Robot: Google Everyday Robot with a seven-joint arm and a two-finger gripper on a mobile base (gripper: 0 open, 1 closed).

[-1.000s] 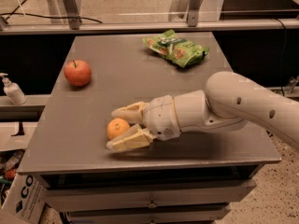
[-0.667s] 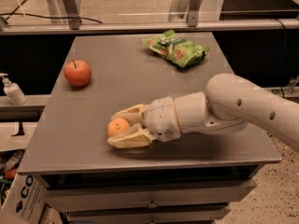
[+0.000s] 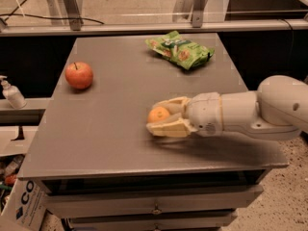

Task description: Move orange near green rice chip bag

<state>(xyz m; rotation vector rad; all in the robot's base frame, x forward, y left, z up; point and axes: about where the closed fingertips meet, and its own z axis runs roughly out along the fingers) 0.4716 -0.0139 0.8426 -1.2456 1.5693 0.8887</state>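
The orange (image 3: 158, 113) is a small round yellow-orange fruit held between the two cream fingers of my gripper (image 3: 153, 117), right of the middle of the grey table (image 3: 110, 143). The gripper is shut on the orange, one finger on its far side and one on its near side, just at or slightly above the tabletop. My white arm reaches in from the right. The green rice chip bag (image 3: 180, 49) lies flat at the table's far right, well beyond the gripper and a little to its right.
A red apple (image 3: 79, 75) stands on the table's left side. A white pump bottle (image 3: 12, 93) stands on a shelf off the table's left edge. Drawers (image 3: 154, 208) sit under the tabletop, and a cardboard box (image 3: 21, 206) is on the floor at lower left.
My gripper has moved right and farther from the table's near edge with the orange held between its fingers. The apple and the green bag have not moved.
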